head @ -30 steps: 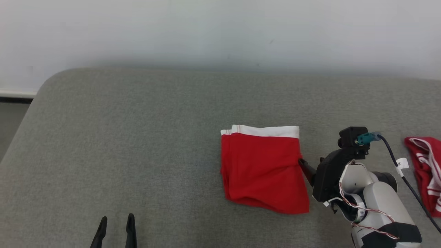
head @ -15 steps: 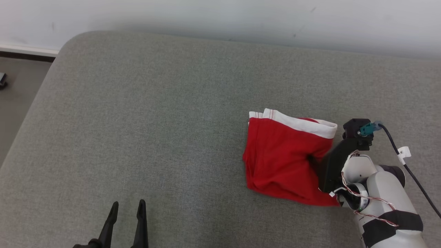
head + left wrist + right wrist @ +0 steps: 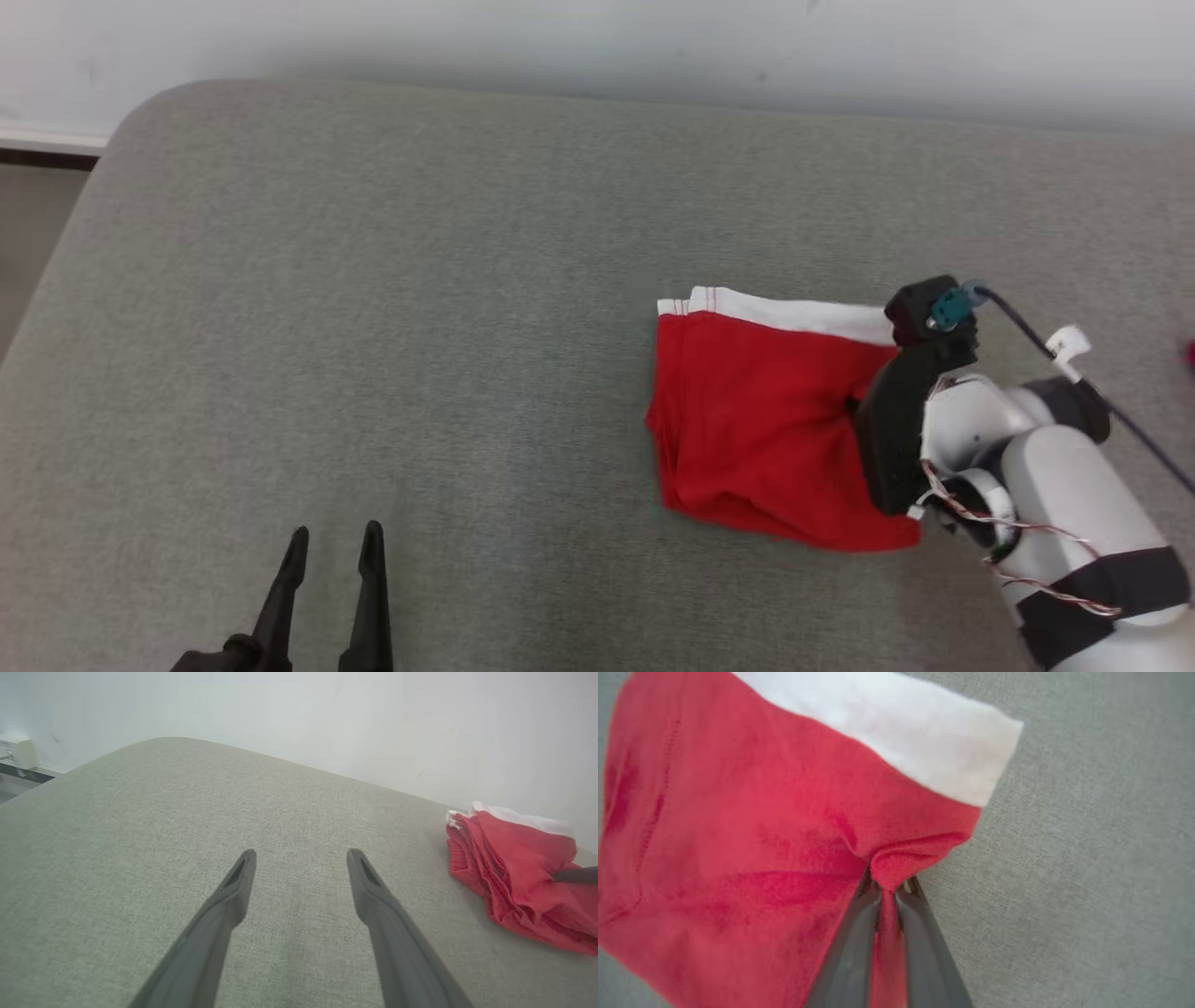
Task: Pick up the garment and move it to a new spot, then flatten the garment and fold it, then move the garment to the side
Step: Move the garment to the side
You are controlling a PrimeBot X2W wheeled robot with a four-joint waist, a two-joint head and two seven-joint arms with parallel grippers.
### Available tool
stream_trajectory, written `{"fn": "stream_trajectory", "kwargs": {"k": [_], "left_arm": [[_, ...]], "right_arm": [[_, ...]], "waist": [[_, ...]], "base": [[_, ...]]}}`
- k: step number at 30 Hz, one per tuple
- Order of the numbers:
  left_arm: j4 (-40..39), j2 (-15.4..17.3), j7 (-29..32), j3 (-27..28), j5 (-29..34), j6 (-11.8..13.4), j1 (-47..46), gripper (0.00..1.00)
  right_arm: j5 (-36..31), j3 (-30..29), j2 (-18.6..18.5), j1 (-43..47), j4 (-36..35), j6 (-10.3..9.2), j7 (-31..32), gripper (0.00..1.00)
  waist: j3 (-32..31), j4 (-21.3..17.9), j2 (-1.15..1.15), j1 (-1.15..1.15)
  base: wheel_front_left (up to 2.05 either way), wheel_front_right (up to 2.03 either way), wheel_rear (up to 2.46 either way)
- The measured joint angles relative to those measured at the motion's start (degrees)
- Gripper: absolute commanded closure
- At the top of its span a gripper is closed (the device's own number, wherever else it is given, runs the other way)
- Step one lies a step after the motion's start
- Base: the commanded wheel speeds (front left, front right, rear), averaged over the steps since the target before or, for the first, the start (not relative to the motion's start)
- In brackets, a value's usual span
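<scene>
Our right pincer [image 3: 888,886] is clamped on the side edge of the folded red garment [image 3: 756,420], which lies just ahead of its tips on the grey cushion [image 3: 420,280]. Our left pincer [image 3: 301,855] stands apart, idle. Soft, floppy stuff, probably sags; can't tell how many layers we've caught.

Cropped by the left, top and bottom edges of the right wrist view: garment [image 3: 738,835] (softly blurred throughout). Hidden in the head view behind the dark wrist mount [image 3: 896,429]: garment's right edge, plus right gripper [image 3: 888,886] fingertips. Far right of the garment, clipped by the frame: red scrap [image 3: 1190,353], too small to identify. Well left of the garment, cut at the bottom edge: left gripper [image 3: 333,546].
</scene>
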Motion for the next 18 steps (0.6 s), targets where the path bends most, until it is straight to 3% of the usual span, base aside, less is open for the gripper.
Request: {"fn": "stream_trajectory", "kwargs": {"k": [5, 9, 18], "left_arm": [[-1.9, 0.0, 0.0, 1.3, 0.0, 0.0, -0.1, 0.00], [-3.1, 0.0, 0.0, 1.6, 0.0, 0.0, -1.3, 0.00], [-5.0, -0.1, 0.0, 0.9, 2.3, 0.0, -5.8, 0.00]], "right_arm": [[6.7, 6.6, -8.9, -2.1, -12.2, 0.00, 7.8, 1.00], [9.6, 8.9, -13.5, -3.7, -17.1, 0.00, 11.3, 1.00], [12.9, 11.8, -19.7, -7.3, -20.8, 0.00, 11.2, 1.00]], "waist": [[-0.2, -4.1, 0.00, 0.00], [0.2, -7.7, 0.00, 0.00], [3.4, -15.6, 0.00, -0.01]], "base": [[0.00, 0.00, 0.00], [0.00, 0.00, 0.00], [0.00, 0.00, 0.00]]}}
